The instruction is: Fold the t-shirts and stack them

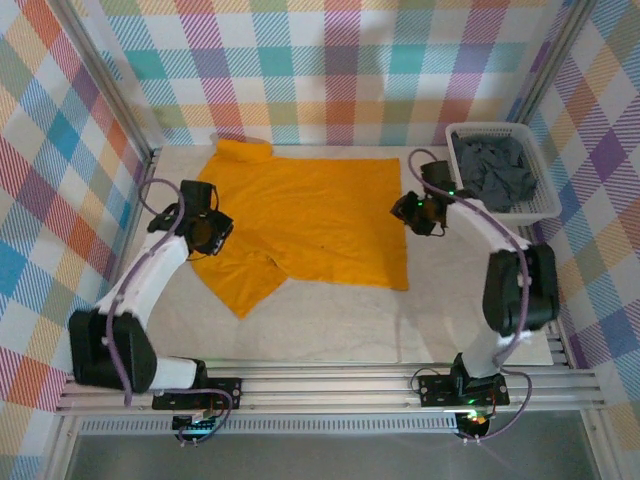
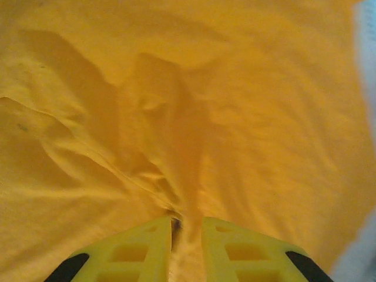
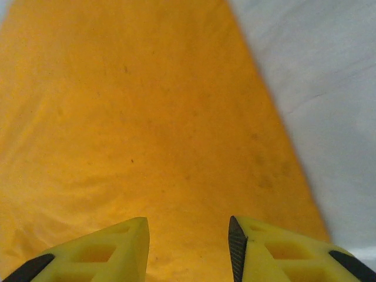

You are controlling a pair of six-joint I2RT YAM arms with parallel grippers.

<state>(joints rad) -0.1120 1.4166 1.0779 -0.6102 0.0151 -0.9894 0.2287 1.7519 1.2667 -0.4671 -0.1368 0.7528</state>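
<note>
One orange t-shirt (image 1: 320,220) stretches left-to-right — left fingers (image 2: 135,252) pinch it, right fingers (image 3: 106,252) apart.

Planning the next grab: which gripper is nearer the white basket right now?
Right. The right gripper sits over the orange t-shirt's right edge, with the white basket just beyond it to the right. The left gripper is at the shirt's opposite, left side, farther off.

1. The left arm (image 1: 150,275) and right arm (image 1: 478,232) wore white link shells between bulky black joint housings.
2. A thin purple cable (image 1: 150,192) looped loosely beside each arm.
3. The right arm's black base (image 1: 455,385) showed a small green light (image 1: 470,403).
4. The jaws were bright yellow plastic, moulded with rectangular pockets, with black patches at their outer edges.
</note>
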